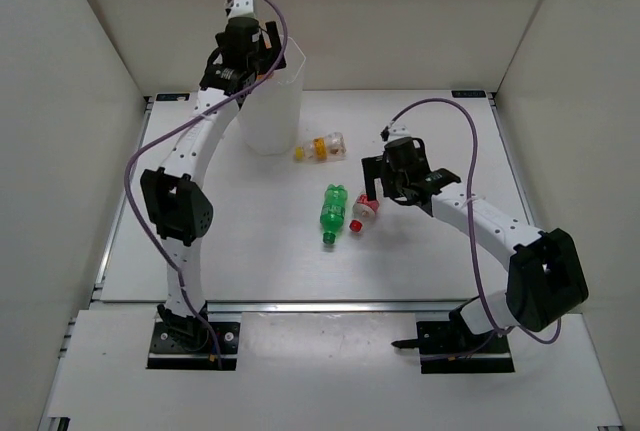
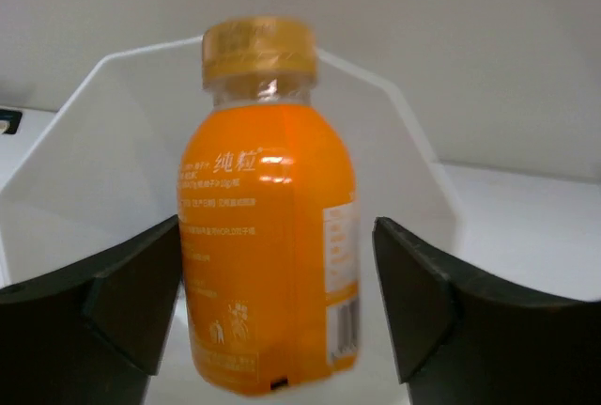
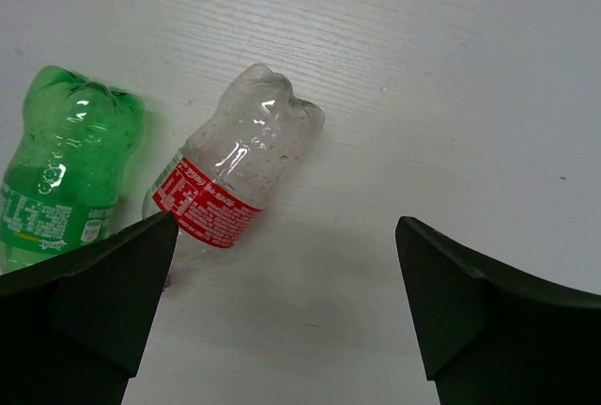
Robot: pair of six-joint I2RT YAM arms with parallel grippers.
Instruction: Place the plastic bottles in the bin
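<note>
My left gripper [image 1: 245,51] is raised over the translucent white bin [image 1: 270,111]. In the left wrist view its jaws [image 2: 277,330] stand open, and the orange bottle [image 2: 268,236] hangs between them over the bin's mouth [image 2: 113,161]. There is a gap at the right finger, and the bottle's lower edge is blurred. My right gripper [image 1: 378,191] is open just above the table [image 3: 282,311]. The clear bottle with the red label [image 3: 230,175] lies ahead of its left finger. The green bottle [image 3: 61,175] lies beside it on the left.
The green bottle [image 1: 333,213] and the red-labelled bottle [image 1: 363,214] lie side by side mid-table. A clear bottle with a yellow-orange label [image 1: 322,147] lies just right of the bin's base. White walls enclose the table [image 1: 430,261] on three sides.
</note>
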